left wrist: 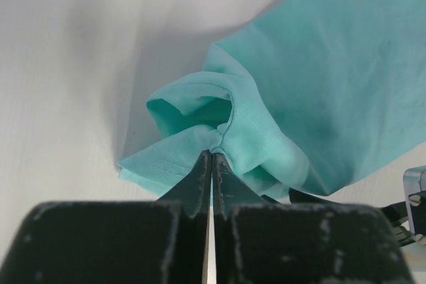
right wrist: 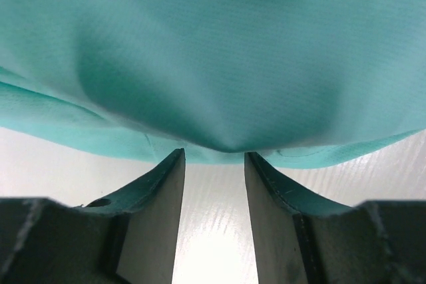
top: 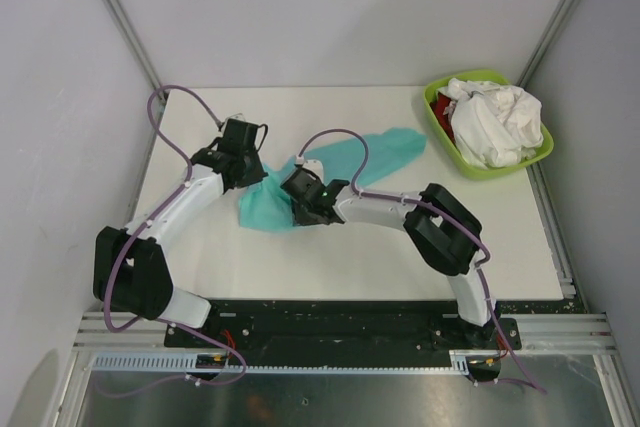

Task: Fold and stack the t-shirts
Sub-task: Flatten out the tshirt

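Closure of the left gripper [left wrist: 212, 156] is full: its two fingers meet with only a hairline gap between them and pinch a bunched edge of the teal t-shirt [left wrist: 333, 78]. The right gripper [right wrist: 214, 157] stands part open, with its fingers clearly apart and a fold of the same cloth sagging just above the tips. Nothing sits between those fingers, so it has hold of nothing as far as the wrist view shows. In the overhead view the teal t-shirt lies on the white table [top: 300, 257] as a long, crumpled band. It runs from the two grippers near the middle toward the far right, and its far end is near the green basin [top: 433, 112]. No flat spread or crease is visible in it. The basin holds a heap of white t-shirts [top: 495, 127] with a patch of red cloth [top: 444, 107] at its left side; the number of garments in the heap cannot be told. Assessment: the task is at an early stage. One shirt is out and appears to be in preparation for its first fold. No shirt is folded, no stack exists, and the basin contents remain to be handled.
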